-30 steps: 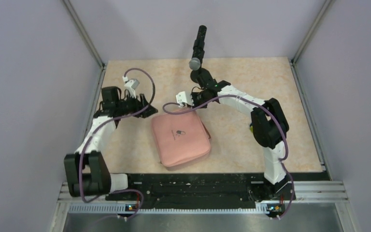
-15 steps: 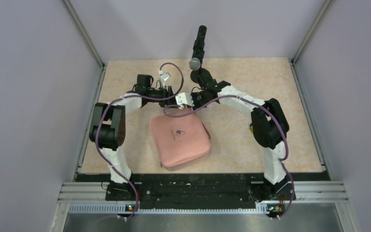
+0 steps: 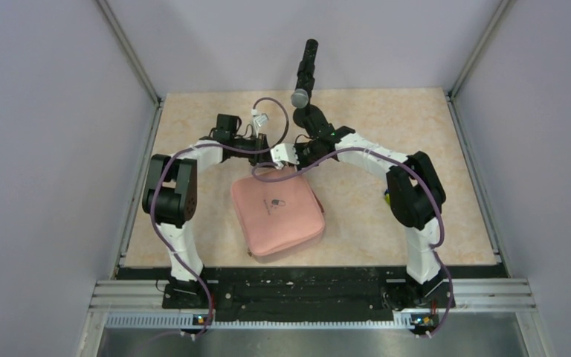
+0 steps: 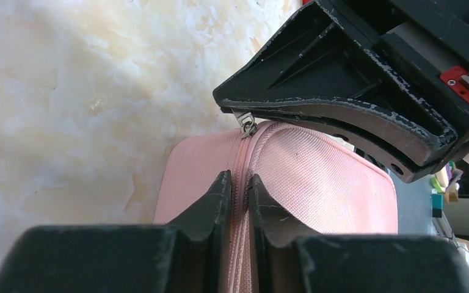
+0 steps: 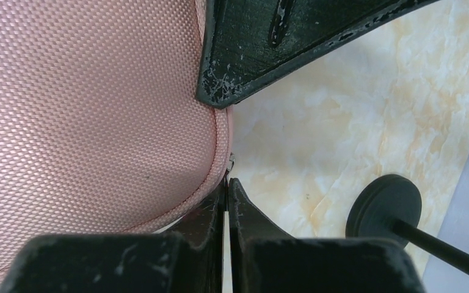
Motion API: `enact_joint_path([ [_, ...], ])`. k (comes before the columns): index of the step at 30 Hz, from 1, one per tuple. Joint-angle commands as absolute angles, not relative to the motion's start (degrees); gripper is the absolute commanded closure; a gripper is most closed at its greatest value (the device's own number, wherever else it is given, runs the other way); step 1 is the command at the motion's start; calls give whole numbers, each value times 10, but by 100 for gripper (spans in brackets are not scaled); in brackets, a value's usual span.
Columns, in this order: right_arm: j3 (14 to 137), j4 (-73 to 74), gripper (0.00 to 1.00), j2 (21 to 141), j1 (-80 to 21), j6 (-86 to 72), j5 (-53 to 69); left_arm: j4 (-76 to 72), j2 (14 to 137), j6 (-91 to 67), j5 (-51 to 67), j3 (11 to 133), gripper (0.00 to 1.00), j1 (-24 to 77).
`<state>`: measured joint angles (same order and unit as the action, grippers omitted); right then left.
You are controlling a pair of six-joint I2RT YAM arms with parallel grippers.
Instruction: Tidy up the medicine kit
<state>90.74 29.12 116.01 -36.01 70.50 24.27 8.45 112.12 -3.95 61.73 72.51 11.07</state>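
Note:
The pink medicine kit (image 3: pixel 276 214) lies zipped shut mid-table, its pill logo facing up. Both grippers meet at its far corner. In the left wrist view my left gripper (image 4: pixel 239 182) is shut on the pink zip seam (image 4: pixel 242 152), one finger on each side of it. Just beyond, my right gripper (image 4: pixel 232 108) is shut on the small metal zipper pull (image 4: pixel 246 126). The right wrist view shows the same pull (image 5: pixel 231 160) at the tip of the right gripper (image 5: pixel 226 183), with the kit's rounded corner (image 5: pixel 98 104) to its left.
A black stand with a round base (image 3: pixel 301 97) rises at the back of the marbled table (image 3: pixel 386 119), close behind the right arm. Its base (image 5: pixel 383 210) also shows in the right wrist view. Grey walls enclose the table on three sides.
My left arm has swung from the table's left side to the kit's far corner, and its jaws have closed onto the zip seam. The right arm has not moved.

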Motion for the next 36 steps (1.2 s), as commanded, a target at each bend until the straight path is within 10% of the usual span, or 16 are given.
enact_joint_path([
  [1, 908, 273, 100, 1111, -355, 707, 217, 152, 1130, 26, 643, 738, 89, 112],
  [30, 728, 356, 100, 933, -309, 667, 251, 140, 1119, -23, 625, 742, 100, 83],
  [36, 725, 329, 72, 946, -306, 566, 321, 131, 1121, -26, 643, 739, 100, 100],
])
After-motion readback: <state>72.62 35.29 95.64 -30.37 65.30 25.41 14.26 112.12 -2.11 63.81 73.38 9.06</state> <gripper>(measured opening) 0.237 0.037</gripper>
